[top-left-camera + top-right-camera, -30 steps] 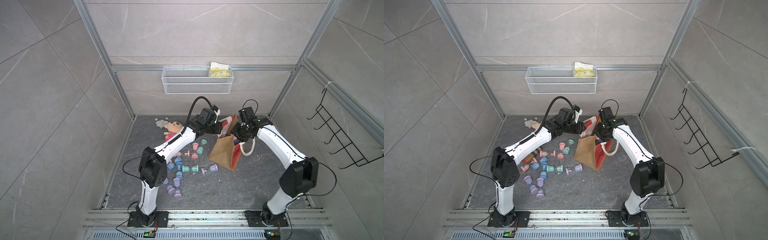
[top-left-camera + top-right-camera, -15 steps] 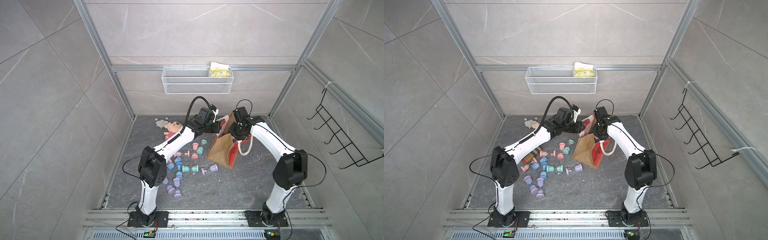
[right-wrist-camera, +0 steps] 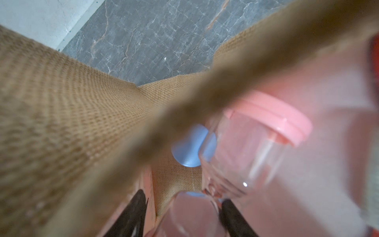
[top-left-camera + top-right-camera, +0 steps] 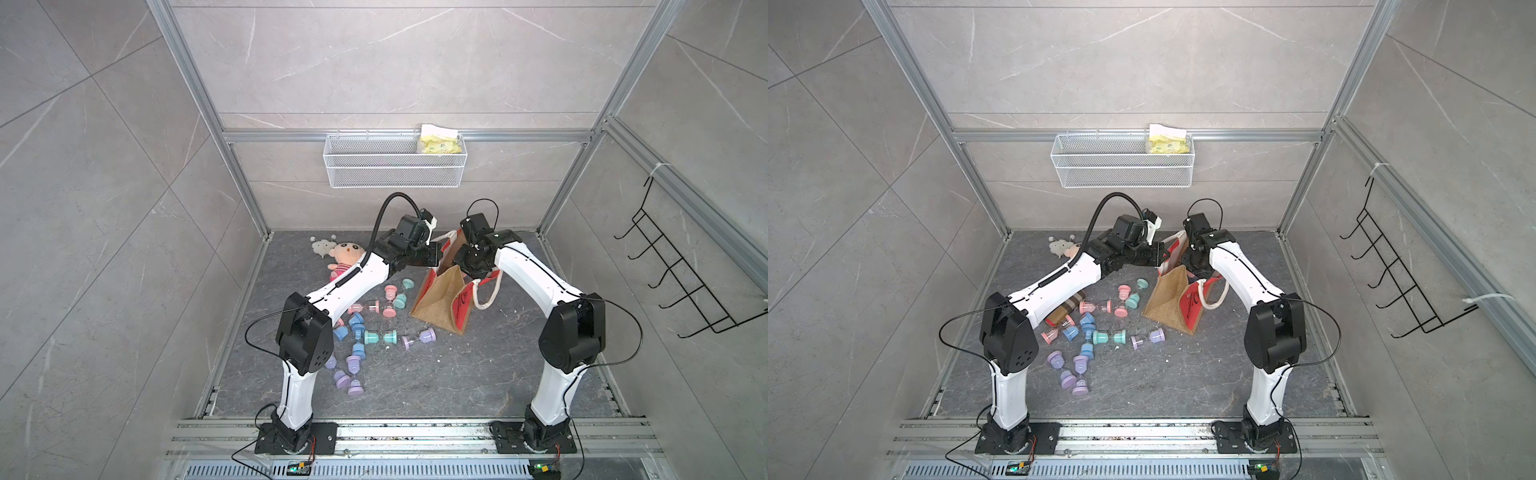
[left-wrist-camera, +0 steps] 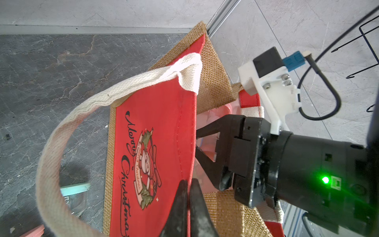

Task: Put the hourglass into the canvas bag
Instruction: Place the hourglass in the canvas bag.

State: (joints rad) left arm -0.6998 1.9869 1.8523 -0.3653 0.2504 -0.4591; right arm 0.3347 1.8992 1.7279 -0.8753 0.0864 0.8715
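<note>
Left tool [image 5: 187,184]: shut, pinching the bag [image 5: 164,115] by its red rim.
Right tool [image 3: 182,215]: partly closed, gripping the hourglass [image 3: 256,133] by a wide part, inside the bag mouth.
Risk: if the rim slips free, the mouth likely collapses on the arm. Dropped from this height, the glass may strike the blue hourglass [image 3: 190,147] below.

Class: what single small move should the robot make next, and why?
Probably open the right fingers to drop the pink hourglass: it already sits inside the mouth of the canvas bag, above a blue item at the bottom, while the left fingers pinch the red panel, holding it open.
</note>
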